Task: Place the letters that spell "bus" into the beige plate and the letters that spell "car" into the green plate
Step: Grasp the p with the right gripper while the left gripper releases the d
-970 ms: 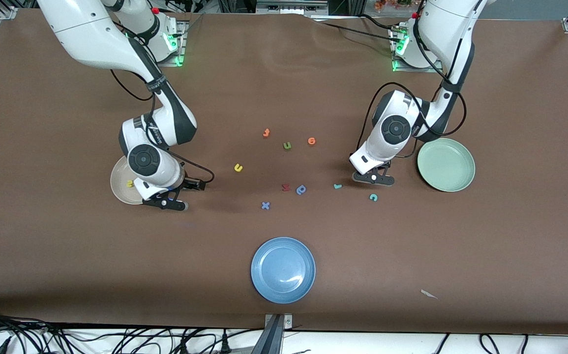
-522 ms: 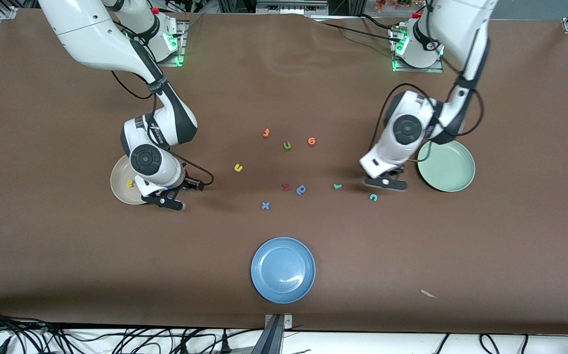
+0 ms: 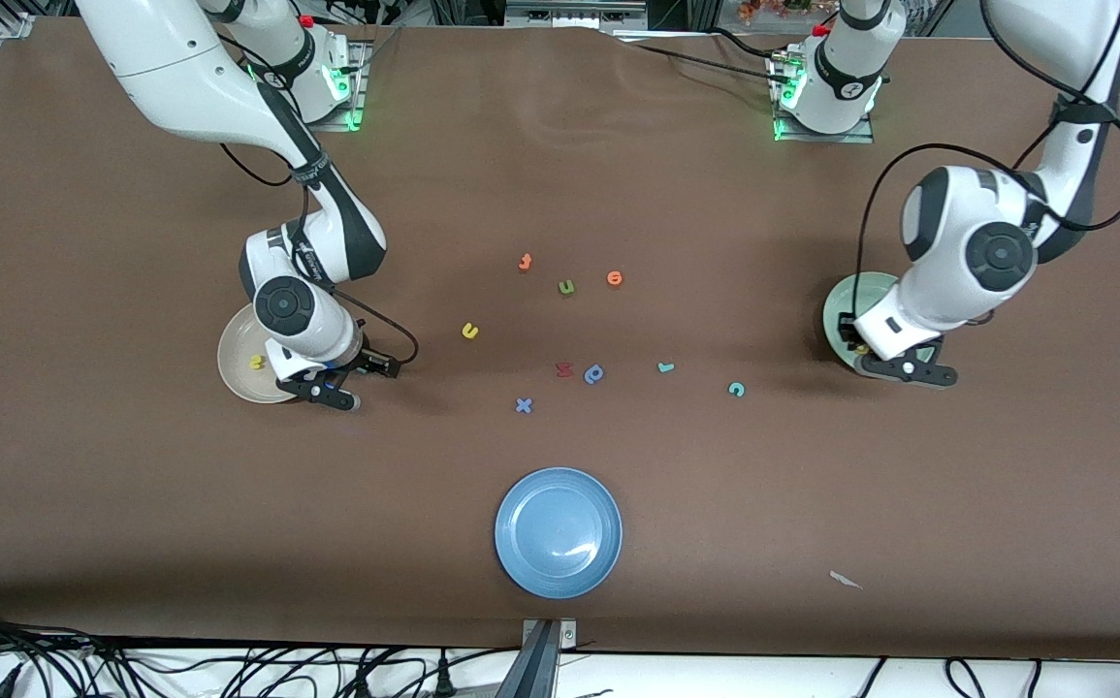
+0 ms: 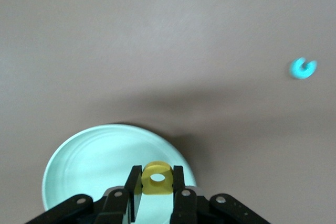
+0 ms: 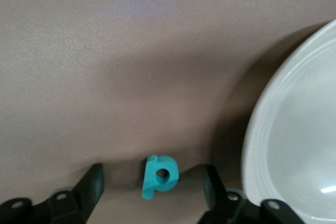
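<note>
Got the left gripper [image 4: 157, 184] clamped on the yellow "a" [image 4: 156, 177] right over the green plate [image 4: 79, 161], and the right gripper [image 5: 152, 177] down at the table, spread wide either side of the teal "b" [image 5: 159, 176] without touching it, just beside the beige plate [image 5: 283, 145] where the yellow "s" [image 3: 255, 362] already sits. Leaves the yellow "u" [image 3: 469, 331], teal "r" [image 3: 665, 367] and teal "c" [image 3: 736, 389] loose between the plates. Looks like foam, so probably featherlight, squishy and quick to skate off a finger; best pinched gently across the outer side edges, dead centre
</note>
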Robot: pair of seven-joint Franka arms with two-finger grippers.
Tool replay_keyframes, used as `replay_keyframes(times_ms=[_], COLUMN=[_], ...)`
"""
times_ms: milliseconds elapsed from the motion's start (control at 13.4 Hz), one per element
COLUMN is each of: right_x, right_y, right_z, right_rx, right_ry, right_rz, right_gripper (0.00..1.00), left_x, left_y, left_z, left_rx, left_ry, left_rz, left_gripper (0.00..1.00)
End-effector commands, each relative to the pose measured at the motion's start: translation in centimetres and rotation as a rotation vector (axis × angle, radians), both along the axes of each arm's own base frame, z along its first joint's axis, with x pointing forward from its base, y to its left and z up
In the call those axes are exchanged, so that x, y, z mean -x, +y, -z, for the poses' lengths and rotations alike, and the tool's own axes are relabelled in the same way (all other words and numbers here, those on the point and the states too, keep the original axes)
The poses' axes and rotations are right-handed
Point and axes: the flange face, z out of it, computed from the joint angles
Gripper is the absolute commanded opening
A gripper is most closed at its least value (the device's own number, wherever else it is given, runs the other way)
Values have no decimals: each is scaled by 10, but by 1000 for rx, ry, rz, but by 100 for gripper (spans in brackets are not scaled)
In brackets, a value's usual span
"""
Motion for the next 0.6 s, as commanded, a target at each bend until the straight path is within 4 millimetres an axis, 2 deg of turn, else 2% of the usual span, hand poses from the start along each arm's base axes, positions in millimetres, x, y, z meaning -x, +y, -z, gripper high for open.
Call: replay_keyframes(times_ms=[0,75,224,373,448,522], right_x=[6,6,6,6,5,2], right_y=[-3,-3,-3,-3,-2,-2], right_z=[-5,-4,-4,-5,-6,-13], right_rx=[-8,-7,-6,-6,-7,-10], right_ry=[-2,-1,1,1,-2,-13], right_rz=[19,18,18,16,13,12], right_gripper=[58,48,32,15,10,10], left_x=[29,37,36,30,27,26], left_y=[8,10,9,8,7,7], left_z=[25,34,36,30,27,25], left_rx=[-17,-18,-18,-17,-17,-12], left_ry=[87,110,114,97,89,85], left_rz=[32,29,32,26,29,28], left_gripper=[13,16,56,59,60,60])
